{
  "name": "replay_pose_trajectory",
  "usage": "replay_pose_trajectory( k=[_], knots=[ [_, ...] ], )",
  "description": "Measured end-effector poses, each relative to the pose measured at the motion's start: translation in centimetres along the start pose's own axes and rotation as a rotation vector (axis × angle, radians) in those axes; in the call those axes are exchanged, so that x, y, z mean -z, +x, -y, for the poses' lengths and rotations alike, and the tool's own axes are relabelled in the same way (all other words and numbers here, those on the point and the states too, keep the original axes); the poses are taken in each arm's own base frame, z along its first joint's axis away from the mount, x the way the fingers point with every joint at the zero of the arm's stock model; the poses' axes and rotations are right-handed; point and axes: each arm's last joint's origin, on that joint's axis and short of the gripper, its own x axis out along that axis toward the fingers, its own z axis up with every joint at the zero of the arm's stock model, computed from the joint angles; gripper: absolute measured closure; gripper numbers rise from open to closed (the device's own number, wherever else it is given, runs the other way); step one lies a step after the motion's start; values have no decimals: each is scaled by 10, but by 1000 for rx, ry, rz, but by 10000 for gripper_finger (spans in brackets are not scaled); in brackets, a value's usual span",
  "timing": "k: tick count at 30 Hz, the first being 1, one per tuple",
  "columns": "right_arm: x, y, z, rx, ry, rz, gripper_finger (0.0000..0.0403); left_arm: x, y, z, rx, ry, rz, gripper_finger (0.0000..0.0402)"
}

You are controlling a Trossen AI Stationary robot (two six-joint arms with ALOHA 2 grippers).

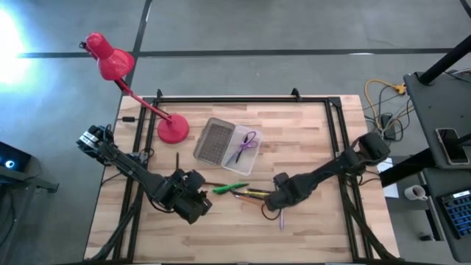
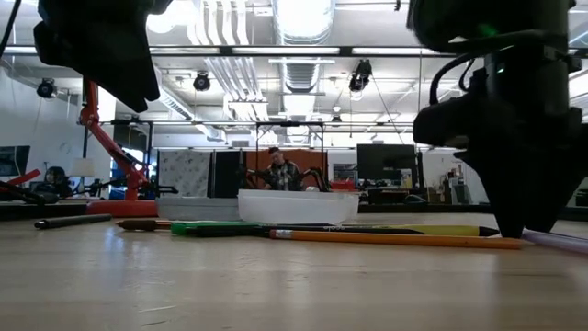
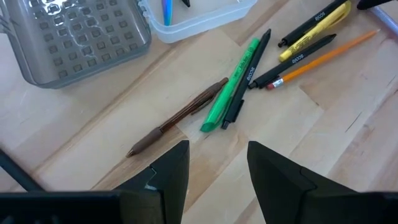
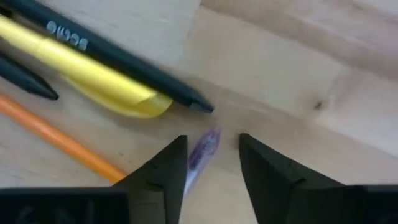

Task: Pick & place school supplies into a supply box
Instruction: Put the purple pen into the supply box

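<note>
- One supply box (image 1: 224, 143) lies open on the desk (image 1: 309, 136), about 12 o'clock from the loose pens: grey ribbed half (image 3: 71, 37) on the lamp side, whitish-clear half (image 3: 199, 18) beside it.
- One pair of purple-handled scissors (image 1: 246, 145) lies inside the clear half.
- Loose on the desk, counted in the left wrist view: one green marker (image 3: 231, 87), one dark brown pen (image 3: 177, 118), one yellow marker (image 3: 311, 31), one orange pencil (image 3: 323, 57), three black pens (image 3: 245, 84) crossing that cluster.
- One purple pen (image 4: 200, 155), lying apart at 5 o'clock from the cluster, under my right arm.
- One more dark pen (image 1: 176, 160) lies alone near the lamp base.
- One red desk lamp (image 1: 129, 81) stands at 10 o'clock from the box.
- My right tool (image 4: 211, 165): released, fingers moderately spread and low over the desk, straddling the purple pen's tip. Neither finger clearly touches it; it holds nothing.
- My left tool (image 3: 217, 171): released, fingers apart, empty, hovering above bare desk just at 7 o'clock from the brown pen's end, touching nothing.
- Low view: a person (image 2: 280, 172) sits in the room beyond the desk.
</note>
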Motion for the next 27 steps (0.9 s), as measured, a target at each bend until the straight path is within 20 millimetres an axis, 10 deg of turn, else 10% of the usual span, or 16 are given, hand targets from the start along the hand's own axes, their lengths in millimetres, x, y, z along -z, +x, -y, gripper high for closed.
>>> replay_pose_trajectory(
  k=[27],
  knots=[
    [31, 7, 10, -26, 35, 62, 383, 12, 2, -2, 4, 35, -12, 254]
  ],
)
